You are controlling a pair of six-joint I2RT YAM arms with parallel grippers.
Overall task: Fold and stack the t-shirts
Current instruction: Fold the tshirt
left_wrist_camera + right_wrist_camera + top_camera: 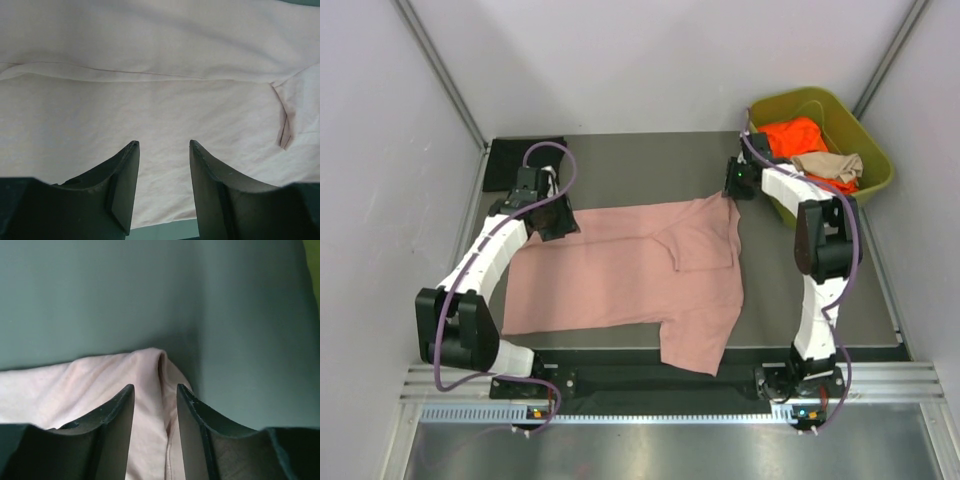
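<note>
A dusty pink t-shirt (620,270) lies spread on the dark table, one sleeve folded over its right half and its lower right corner hanging toward the near edge. My left gripper (558,222) sits at the shirt's far left corner. In the left wrist view it (162,146) is open, with flat pink cloth (160,90) beneath the jaws. My right gripper (732,190) is at the shirt's far right corner. In the right wrist view it (155,387) is open, with a bunched pink fold (100,380) lying under and between the fingers. Neither gripper holds anything.
An olive-green bin (875,150) at the far right holds an orange t-shirt (795,135) and a tan one (830,165). A flat black folded t-shirt (525,163) lies at the far left corner, just behind my left gripper. White walls close in both sides.
</note>
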